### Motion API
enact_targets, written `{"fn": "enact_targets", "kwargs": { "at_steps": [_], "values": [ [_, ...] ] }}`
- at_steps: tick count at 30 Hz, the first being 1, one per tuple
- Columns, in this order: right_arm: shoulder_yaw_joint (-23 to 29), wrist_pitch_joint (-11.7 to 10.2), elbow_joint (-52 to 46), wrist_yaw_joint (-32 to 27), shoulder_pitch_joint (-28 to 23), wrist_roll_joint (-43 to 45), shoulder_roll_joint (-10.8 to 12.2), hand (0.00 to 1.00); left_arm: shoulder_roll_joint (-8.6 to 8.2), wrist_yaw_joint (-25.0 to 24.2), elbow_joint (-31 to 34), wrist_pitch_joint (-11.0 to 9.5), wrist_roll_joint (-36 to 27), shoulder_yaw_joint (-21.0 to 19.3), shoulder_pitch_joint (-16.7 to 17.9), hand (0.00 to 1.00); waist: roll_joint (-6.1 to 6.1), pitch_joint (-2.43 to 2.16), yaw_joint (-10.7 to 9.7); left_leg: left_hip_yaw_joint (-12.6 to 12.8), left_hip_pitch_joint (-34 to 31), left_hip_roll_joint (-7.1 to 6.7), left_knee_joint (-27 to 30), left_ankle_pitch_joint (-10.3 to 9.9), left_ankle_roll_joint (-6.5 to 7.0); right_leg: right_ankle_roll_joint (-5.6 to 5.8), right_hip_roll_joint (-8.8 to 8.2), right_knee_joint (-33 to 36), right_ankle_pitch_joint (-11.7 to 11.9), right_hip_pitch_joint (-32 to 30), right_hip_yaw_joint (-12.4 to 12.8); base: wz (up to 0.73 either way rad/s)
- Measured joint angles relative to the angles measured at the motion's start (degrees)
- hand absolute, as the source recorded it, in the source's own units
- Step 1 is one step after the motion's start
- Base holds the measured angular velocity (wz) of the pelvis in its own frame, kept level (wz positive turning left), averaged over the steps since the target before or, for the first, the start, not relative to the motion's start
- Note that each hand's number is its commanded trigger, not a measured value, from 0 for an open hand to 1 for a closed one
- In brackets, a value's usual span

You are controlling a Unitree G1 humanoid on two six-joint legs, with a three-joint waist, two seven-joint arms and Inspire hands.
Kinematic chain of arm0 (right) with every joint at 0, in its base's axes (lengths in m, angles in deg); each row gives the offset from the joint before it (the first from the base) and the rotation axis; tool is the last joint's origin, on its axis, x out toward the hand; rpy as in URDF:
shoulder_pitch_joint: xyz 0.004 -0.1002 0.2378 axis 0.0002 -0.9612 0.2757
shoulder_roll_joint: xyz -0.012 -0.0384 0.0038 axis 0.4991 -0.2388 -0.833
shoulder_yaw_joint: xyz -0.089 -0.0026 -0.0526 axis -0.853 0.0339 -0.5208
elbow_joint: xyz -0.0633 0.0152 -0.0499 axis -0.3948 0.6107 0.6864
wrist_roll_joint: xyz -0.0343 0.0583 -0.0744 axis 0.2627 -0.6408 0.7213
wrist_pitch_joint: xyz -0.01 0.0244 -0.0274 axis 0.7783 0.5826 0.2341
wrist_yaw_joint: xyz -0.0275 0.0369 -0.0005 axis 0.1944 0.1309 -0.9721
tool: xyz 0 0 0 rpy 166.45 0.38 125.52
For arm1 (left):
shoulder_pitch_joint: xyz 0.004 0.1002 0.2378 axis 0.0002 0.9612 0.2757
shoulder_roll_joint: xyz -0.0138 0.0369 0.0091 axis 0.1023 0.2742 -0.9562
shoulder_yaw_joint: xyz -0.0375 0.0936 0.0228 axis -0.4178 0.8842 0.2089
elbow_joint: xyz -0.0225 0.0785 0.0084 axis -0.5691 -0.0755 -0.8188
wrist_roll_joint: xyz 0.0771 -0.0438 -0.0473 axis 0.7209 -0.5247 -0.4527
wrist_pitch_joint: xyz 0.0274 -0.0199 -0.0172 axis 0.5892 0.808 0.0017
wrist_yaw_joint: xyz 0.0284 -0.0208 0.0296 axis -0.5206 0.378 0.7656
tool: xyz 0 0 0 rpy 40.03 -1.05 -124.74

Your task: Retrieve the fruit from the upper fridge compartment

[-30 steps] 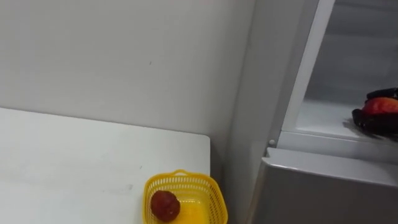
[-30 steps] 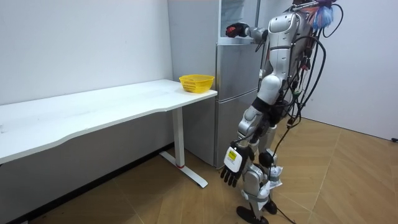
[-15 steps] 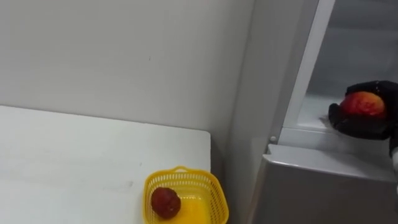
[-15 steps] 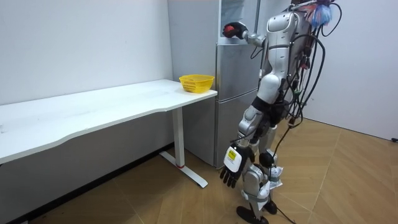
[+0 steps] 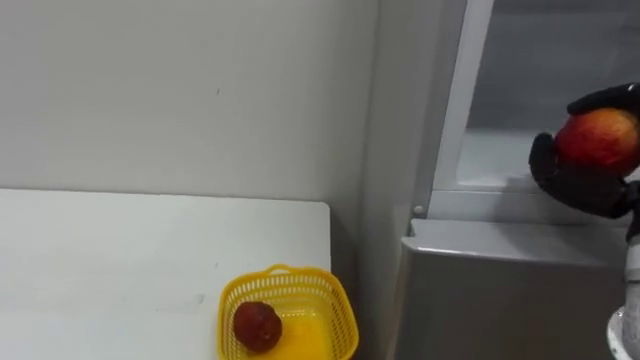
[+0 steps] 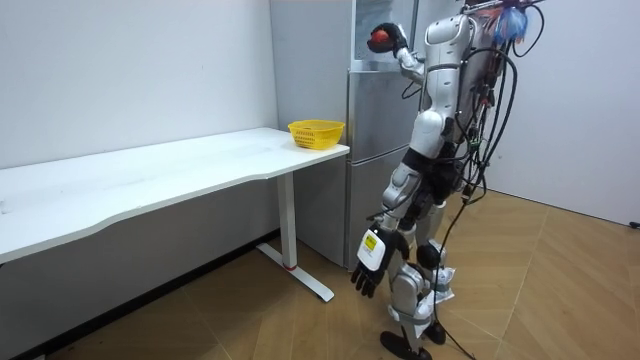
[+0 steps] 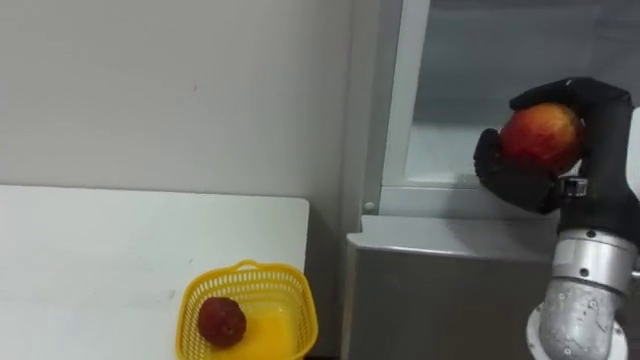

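With its black right hand (image 7: 520, 182) wrapped round the round red-and-yellow apple (image 7: 540, 137) at the grey fridge's (image 7: 450, 290) open upper compartment, and its left hand (image 6: 365, 276) hanging slack-fingered, only carrying the fruit away seems left.

Room: plain white wall (image 6: 130, 70) at the back, lit evenly, soft light. Long white table (image 6: 150, 185) runs along it; top is matte, front edge curves in toward the room view's left. White legs w/ a flat foot (image 6: 300, 280) on the floor. Floor (image 6: 560, 290) is light wood in a herringbone pattern, w/ shadow under the table. Grey fridge (image 6: 375, 150) stands vs. the same wall, just beside the table's end, w/ a narrow gap btwn them. Upper compartment is open, pale inside w/ a white frame; lower door is shut. A 2nd white wall (image 6: 600, 100) is on the room view's right.
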Motion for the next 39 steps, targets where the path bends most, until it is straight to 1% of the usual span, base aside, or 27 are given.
{"fn": "enact_targets", "kwargs": {
  "at_steps": [1,2,4,5,7,8,10,13,17,18,21,22,24,25,26,28,29,30,34,36,39],
  "values": [
    [-0.03,-1.03,-1.26,-0.51,-0.04,1.17,0.37,1.00,0.00,0.00,-0.06,-0.36,-0.03,0.00,-0.20,0.00,-0.06,0.03,0.00,0.01,0.08,-0.05,0.11,-0.01,0.01,0.00,-0.03,0.02,0.00,0.01,0.16,0.00],
    [-0.06,-1.41,-1.87,-0.75,-0.09,1.90,0.41,1.00,0.00,0.01,-0.13,-0.69,-0.04,0.01,-0.38,0.00,-0.10,0.07,0.02,0.01,0.04,-0.07,0.21,-0.01,0.02,0.00,-0.05,0.02,0.00,0.01,0.17,0.00],
    [-0.34,-3.34,-3.54,-1.06,-0.28,4.94,0.77,1.00,0.00,0.09,-0.21,-2.16,-0.03,0.12,-0.76,0.00,-0.11,0.31,0.18,0.01,0.02,-0.13,0.21,-0.02,0.04,0.01,-0.06,0.06,-0.01,0.10,0.48,0.00],
    [-0.40,-3.61,-4.14,-1.08,-0.36,5.66,0.94,1.00,-0.01,0.08,-0.21,-2.38,-0.02,0.14,-0.82,0.00,-0.11,0.35,0.21,0.01,0.03,-0.13,0.07,-0.03,0.06,0.02,-0.06,0.07,-0.02,0.09,0.53,0.00],
    [-0.70,-4.96,-6.48,-1.12,-0.41,8.04,1.86,1.00,-0.03,0.03,-1.01,-3.12,0.00,0.58,-1.32,0.00,-0.18,0.52,0.25,0.01,0.06,-0.14,-0.46,-0.01,0.10,0.05,-0.02,0.05,-0.04,-0.02,0.59,0.00],
    [-0.78,-5.47,-6.97,-1.14,-0.43,8.39,1.96,1.00,-0.03,0.02,-1.41,-3.47,0.00,0.74,-1.41,0.00,-0.19,0.52,0.25,0.01,0.07,-0.14,-0.46,-0.01,0.10,0.05,-0.02,0.04,-0.04,-0.01,0.59,0.00],
    [-0.86,-7.17,-8.96,-1.56,-0.63,9.42,2.00,1.00,-0.25,-0.02,-2.26,-3.89,-0.02,0.83,-1.58,0.00,-0.22,0.52,0.25,0.00,0.15,-0.14,-0.50,-0.01,0.10,0.05,-0.01,-0.01,-0.04,0.00,0.57,0.00],
    [-1.85,-8.73,-10.45,-2.80,-1.10,9.88,1.99,1.00,-0.32,0.00,-2.91,-4.62,-0.06,1.07,-1.63,0.00,-0.23,0.51,0.50,0.01,0.69,-0.15,-0.51,0.00,0.11,0.05,0.00,-0.06,-0.04,-0.05,0.57,0.00],
    [-5.53,-8.92,-13.20,-3.00,-2.12,10.81,2.01,1.00,-0.61,-0.01,-4.00,-4.60,-0.02,2.24,-2.25,0.00,-0.29,0.43,1.05,0.02,0.87,-0.14,-0.82,0.00,0.11,0.06,0.05,0.02,-0.05,0.02,0.61,-0.01],
    [-6.43,-8.96,-13.63,-3.00,-2.11,11.97,2.02,1.00,-0.73,-0.19,-4.61,-4.56,-0.02,2.24,-2.94,0.00,-0.26,0.46,1.52,-0.01,0.81,-0.13,-0.81,0.00,0.11,0.06,0.06,0.05,-0.05,0.06,0.59,0.00],
    [-7.81,-9.14,-13.71,-1.65,-2.11,17.30,2.73,1.00,-0.65,-1.15,-4.69,-4.56,-0.02,2.28,-3.39,0.00,-0.28,0.44,2.15,-0.05,0.83,-0.09,-0.82,0.00,0.10,0.06,0.08,0.14,-0.04,0.22,0.55,0.00],
    [-8.60,-9.20,-13.71,-1.09,-2.11,18.74,2.73,1.00,-0.65,-1.29,-5.24,-4.58,-0.03,2.49,-3.53,0.00,-0.36,0.41,2.69,-0.06,0.85,-0.09,-0.90,0.00,0.10,0.06,0.08,0.15,-0.04,0.25,0.58,0.00],
    [-10.24,-9.23,-13.69,-0.38,-2.11,20.05,2.73,1.00,-0.51,-1.37,-6.14,-4.48,-0.09,3.71,-3.96,0.00,-0.44,0.44,2.96,-0.07,0.76,-0.08,-1.03,-0.01,0.10,0.06,0.08,0.16,-0.04,0.25,0.55,0.00],
    [-11.48,-9.24,-13.69,0.61,-2.12,20.79,2.73,1.00,-0.50,-1.39,-6.39,-4.45,-0.05,4.57,-4.12,0.00,-0.63,0.35,2.97,-0.05,0.76,-0.08,-1.40,-0.01,0.10,0.06,0.08,0.17,-0.04,0.24,0.55,0.00],
    [-12.04,-9.33,-13.70,1.22,-2.12,20.88,2.73,1.00,-0.51,-1.44,-6.40,-4.46,-0.04,4.63,-4.21,0.00,-0.67,0.35,3.13,-0.05,0.75,-0.08,-1.44,-0.01,0.10,0.06,0.07,0.17,-0.04,0.21,0.55,0.00],
    [-14.50,-9.39,-13.68,3.65,-2.11,21.31,2.73,1.00,-0.41,-1.56,-7.04,-4.52,-0.04,4.65,-4.90,0.00,-1.17,0.20,3.81,0.00,0.78,-0.02,-1.43,-0.01,0.09,0.05,0.09,0.21,-0.04,0.26,0.47,0.00],
    [-15.09,-9.39,-13.68,4.22,-2.11,21.51,2.72,1.00,-0.36,-1.65,-7.27,-4.52,-0.05,4.65,-5.10,0.00,-1.20,0.22,3.97,0.00,0.82,-0.01,-1.43,-0.01,0.09,0.05,0.10,0.20,-0.04,0.29,0.47,0.00],
    [-16.11,-9.49,-13.68,5.45,-2.11,21.90,2.72,1.00,-0.26,-2.05,-7.57,-4.52,-0.05,4.66,-5.54,0.00,-1.54,0.18,4.30,0.01,0.86,0.01,-1.37,-0.01,0.08,0.05,0.12,0.20,-0.04,0.37,0.42,0.00],
    [-18.06,-9.81,-13.70,9.00,-2.09,23.12,2.72,1.00,-0.23,-2.71,-8.23,-4.71,-0.06,4.68,-6.41,0.00,-2.73,0.27,4.97,-0.02,0.85,-0.02,-1.27,-0.04,0.11,0.06,0.04,0.18,-0.01,0.55,0.25,0.02],
    [-18.49,-9.93,-13.69,10.56,-2.09,23.46,2.72,1.00,-0.21,-2.83,-8.61,-4.69,-0.05,4.68,-6.51,0.00,-2.98,0.48,5.03,-0.03,0.81,-0.07,-1.28,-0.05,0.14,0.07,0.01,0.17,-0.01,0.52,0.31,0.00],
    [-19.30,-9.59,-13.98,13.20,-2.09,24.45,2.72,1.00,0.01,-3.37,-8.52,-4.68,-0.06,4.69,-6.51,0.00,-2.98,0.51,5.28,-0.18,0.57,-0.08,-1.23,-0.10,0.22,0.11,-0.09,0.18,0.01,0.35,-0.04,0.01]
  ]
}}
